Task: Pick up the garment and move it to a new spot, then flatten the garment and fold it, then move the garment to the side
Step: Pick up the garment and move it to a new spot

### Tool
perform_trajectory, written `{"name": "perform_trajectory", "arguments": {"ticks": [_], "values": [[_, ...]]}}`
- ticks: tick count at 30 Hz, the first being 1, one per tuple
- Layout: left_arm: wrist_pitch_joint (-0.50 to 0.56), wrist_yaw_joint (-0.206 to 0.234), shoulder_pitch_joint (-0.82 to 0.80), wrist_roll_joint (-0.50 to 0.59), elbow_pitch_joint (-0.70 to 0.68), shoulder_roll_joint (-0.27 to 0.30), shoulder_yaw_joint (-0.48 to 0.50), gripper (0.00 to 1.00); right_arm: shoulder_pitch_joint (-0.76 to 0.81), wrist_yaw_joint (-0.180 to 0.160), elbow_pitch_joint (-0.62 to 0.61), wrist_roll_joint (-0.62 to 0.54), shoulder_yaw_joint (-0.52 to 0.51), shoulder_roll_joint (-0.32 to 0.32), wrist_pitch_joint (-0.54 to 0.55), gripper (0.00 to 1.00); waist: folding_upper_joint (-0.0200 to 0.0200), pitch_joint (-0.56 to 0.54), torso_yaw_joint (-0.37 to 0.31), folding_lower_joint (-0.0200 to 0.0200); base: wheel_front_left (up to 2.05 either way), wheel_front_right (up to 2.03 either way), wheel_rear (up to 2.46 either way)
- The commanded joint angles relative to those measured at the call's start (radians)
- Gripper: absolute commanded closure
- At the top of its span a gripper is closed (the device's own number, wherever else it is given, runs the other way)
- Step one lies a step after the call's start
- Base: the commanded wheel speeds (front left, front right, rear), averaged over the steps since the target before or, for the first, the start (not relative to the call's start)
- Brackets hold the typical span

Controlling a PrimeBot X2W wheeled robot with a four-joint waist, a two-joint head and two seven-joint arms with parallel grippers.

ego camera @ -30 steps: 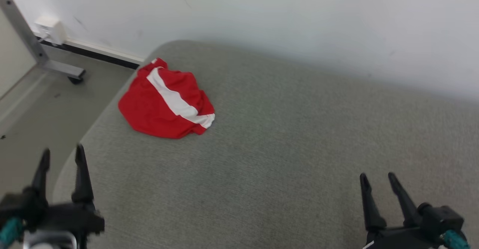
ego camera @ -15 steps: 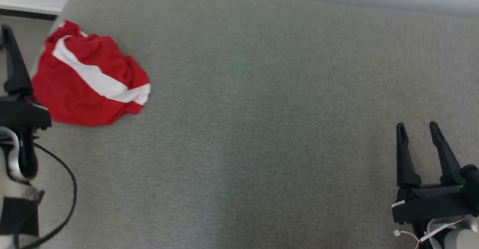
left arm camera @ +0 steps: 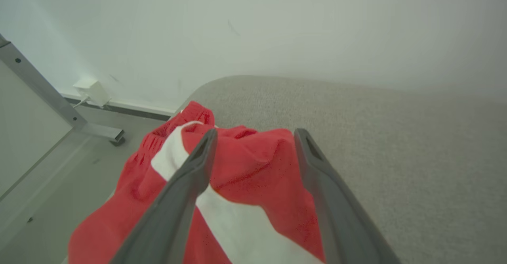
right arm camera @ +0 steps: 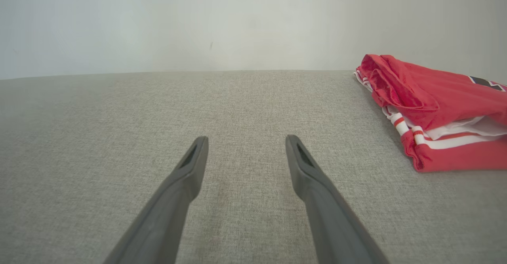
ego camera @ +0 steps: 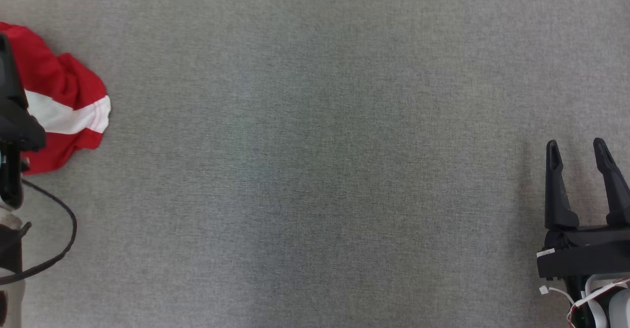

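Left tool (left arm camera: 256,137): fingers spread wide, nothing between them. Hangs just over the garment (left arm camera: 245,169), straddling its crumpled top, with one finger across the white band. Contact with the cloth not discernible. Placed so, by judgement, to drop and pinch a raised fold for the pick-up, the first step of the task, not yet done.

Right tool (ego camera: 576,146): likewise apart and empty. Sits low over bare tabletop (ego camera: 315,170), well apart from the garment. Probably kept aside to leave the middle free as the new spot, and to be on hand for the flattening.

Garment: red with a white band, bunched in a heap near the far left rounded corner of the tabletop, close to the edge above the floor (left arm camera: 47,184). Too near the edge and too crumpled for folding in place, hence the move first.

Second red-and-white garment (right arm camera: 443,109): lies toward the right end of the tabletop, roughly folded, near the far edge below the wall (right arm camera: 198,18). Possibly marks the side for finished pieces; cannot confirm.

Risk noted: pinching a single layer only, then dragging the rest of the heap toward the edge.
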Motion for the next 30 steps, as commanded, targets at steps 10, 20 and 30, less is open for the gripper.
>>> {"name": "perform_trajectory", "arguments": {"ticks": [10,20,30], "values": [[0.222,-0.005,-0.064,-0.038,0.22,0.02,-0.075,0.0,-0.013,-0.003,-0.028,-0.015,-0.002,-0.013,0.023,0.0,-0.0002,0.022,-0.007,-0.0002,0.0,0.0,0.0],[0.349,-0.007,-0.058,-0.127,0.299,0.024,-0.16,1.0,-0.021,-0.003,-0.034,-0.015,0.009,-0.013,0.031,0.0,-0.0002,0.013,-0.019,-0.0002,0.0,0.0,0.0],[0.096,-0.001,-0.114,-0.089,0.262,0.086,-0.181,1.0,-0.013,-0.003,0.018,0.001,0.022,0.016,-0.001,0.0,-0.0002,-0.062,-0.02,-0.0002,0.0,0.0,0.0]]}}
